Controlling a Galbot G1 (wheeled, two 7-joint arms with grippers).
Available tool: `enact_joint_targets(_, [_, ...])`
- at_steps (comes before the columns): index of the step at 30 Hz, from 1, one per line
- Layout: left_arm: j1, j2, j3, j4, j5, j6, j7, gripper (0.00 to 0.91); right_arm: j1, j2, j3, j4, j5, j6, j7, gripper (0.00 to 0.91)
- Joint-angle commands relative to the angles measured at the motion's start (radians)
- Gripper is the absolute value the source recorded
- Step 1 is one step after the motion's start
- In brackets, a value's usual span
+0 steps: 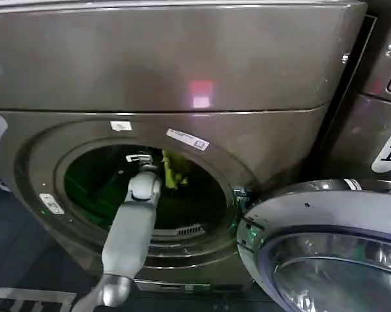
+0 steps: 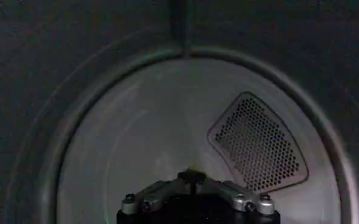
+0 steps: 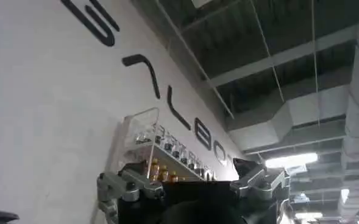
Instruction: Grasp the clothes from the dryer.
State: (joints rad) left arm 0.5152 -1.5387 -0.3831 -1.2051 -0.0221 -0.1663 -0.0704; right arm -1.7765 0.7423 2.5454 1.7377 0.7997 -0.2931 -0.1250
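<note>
Bronze-grey metal forms the dryer (image 1: 182, 65), its glass door (image 1: 325, 253) swung open at the near right; the left arm reaches through the round mouth into the drum; the left end effector (image 1: 145, 158) is pinching the clothes (image 1: 171, 169), which hang just right of it; the right end effector (image 3: 191, 185) is spread wide, raised toward a lettered wall.

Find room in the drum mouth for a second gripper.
Free: the dryer mouth's left side, between left arm and rim, and its right side, between the clothes and open door. Crowded: top centre, left gripper beside the clothes.
</note>
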Motion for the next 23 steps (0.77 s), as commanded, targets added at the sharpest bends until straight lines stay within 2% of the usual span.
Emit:
enact_joint_targets(1, [0.031, 0.000, -0.005, -0.038, -0.004, -0.005, -0.037, 0.000, 0.003, -0.005, -0.005, 0.000, -0.003, 0.014, 0.003, 0.907])
enact_joint_targets(6, [0.034, 0.004, -0.001, -0.041, -0.011, 0.007, -0.034, 0.000, -0.006, -0.006, 0.016, 0.009, 0.007, 0.010, -0.013, 0.907])
enact_joint_targets(23, [0.049, -0.001, -0.002, -0.064, -0.017, 0.022, -0.020, 0.000, -0.034, 0.000, 0.052, 0.010, 0.010, -0.007, -0.014, 0.907])
